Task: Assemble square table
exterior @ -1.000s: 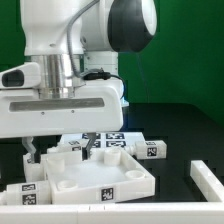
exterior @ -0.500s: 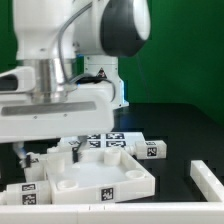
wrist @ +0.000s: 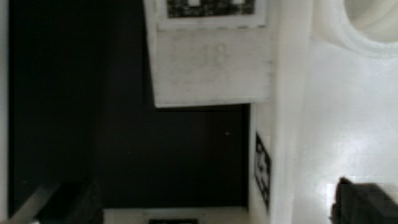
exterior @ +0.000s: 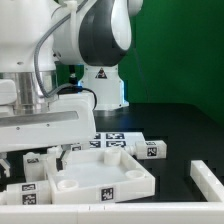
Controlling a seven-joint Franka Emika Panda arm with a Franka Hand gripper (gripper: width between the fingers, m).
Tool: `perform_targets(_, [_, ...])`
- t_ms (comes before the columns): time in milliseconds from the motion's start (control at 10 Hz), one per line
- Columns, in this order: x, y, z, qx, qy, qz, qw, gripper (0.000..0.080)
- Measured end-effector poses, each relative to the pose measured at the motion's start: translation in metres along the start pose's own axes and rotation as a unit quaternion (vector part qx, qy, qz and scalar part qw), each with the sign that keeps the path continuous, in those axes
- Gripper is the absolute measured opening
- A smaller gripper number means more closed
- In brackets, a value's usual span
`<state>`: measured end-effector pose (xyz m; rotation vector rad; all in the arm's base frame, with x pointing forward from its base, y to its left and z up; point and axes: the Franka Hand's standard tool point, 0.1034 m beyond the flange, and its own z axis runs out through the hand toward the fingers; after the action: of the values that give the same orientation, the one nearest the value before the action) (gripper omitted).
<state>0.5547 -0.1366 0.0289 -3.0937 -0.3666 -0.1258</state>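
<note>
shifted to the exterior view's left, the claw (wrist: 214, 203) gapes wide, holding nothing.

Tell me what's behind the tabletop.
The marker board and a leg lie behind the tabletop. The robot arm hides whatever sits farther toward the exterior view's left.

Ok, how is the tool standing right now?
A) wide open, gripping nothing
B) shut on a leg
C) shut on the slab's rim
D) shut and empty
A: the wrist view shows the tool with its two fingers spread far apart and nothing clamped between them.
</note>
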Motion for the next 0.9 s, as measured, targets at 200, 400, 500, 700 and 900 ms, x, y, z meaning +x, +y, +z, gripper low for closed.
perform_targets(200, [0.004,-0.009,0.001,-0.003,-0.006,0.018,1.0,0.0649])
perform_targets(400, [-0.001,-0.015,0.013,0.0,-0.016,0.024,1.0,0.0649])
perform_targets(500, [-0.004,-0.018,0.018,0.001,-0.021,0.041,0.999,0.0649])
perform_targets(700, [-0.004,-0.02,0.019,0.001,-0.022,0.049,0.999,0.0641])
perform_targets(900, [-0.004,-0.019,0.019,0.001,-0.022,0.051,0.998,0.0475])
